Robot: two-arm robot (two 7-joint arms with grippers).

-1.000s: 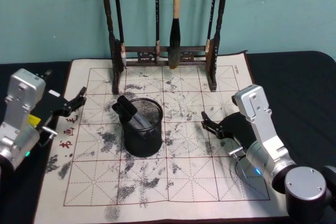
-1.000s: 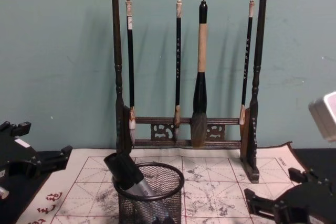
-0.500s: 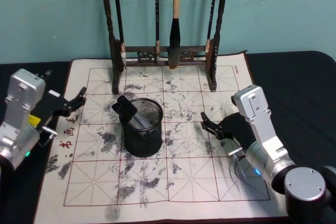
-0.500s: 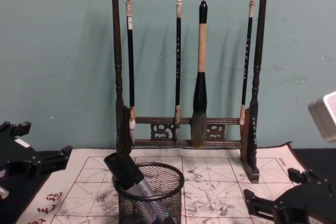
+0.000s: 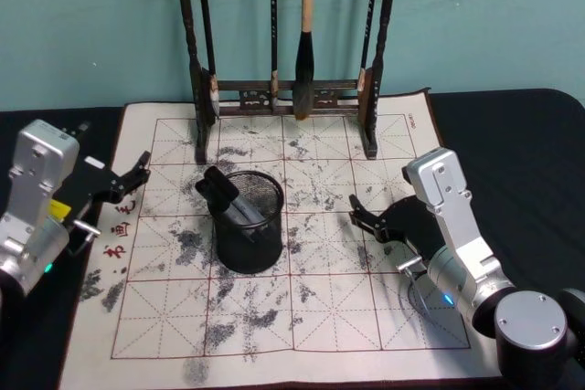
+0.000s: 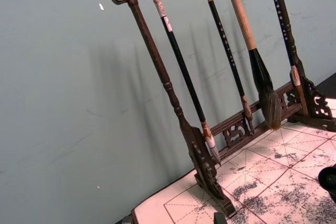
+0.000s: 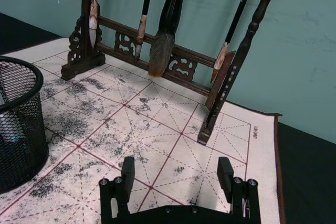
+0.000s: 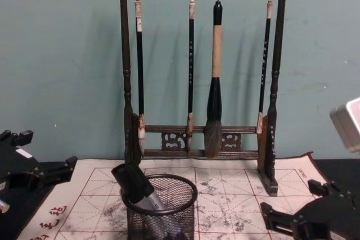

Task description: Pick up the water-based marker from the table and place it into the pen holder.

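- My right end effector [image 5: 367,217] hangs low over the right part of the white cloth mat [image 5: 366,317], fingers spread wide, nothing between them.
- My left end effector [image 5: 139,173] sits at the mat's left edge, fingers parted too, gripping nothing.
- The water-based marker [image 5: 226,195] stands tilted inside the pen holder [image 5: 249,235], black cap up and leaning toward my left, poking above the rim.
- The pen holder stands upright on the mat, between my two end effectors, touched by neither.
- Behind it on the worktop [image 5: 512,143], the brush rack [image 8: 197,133] carries four hanging brushes.
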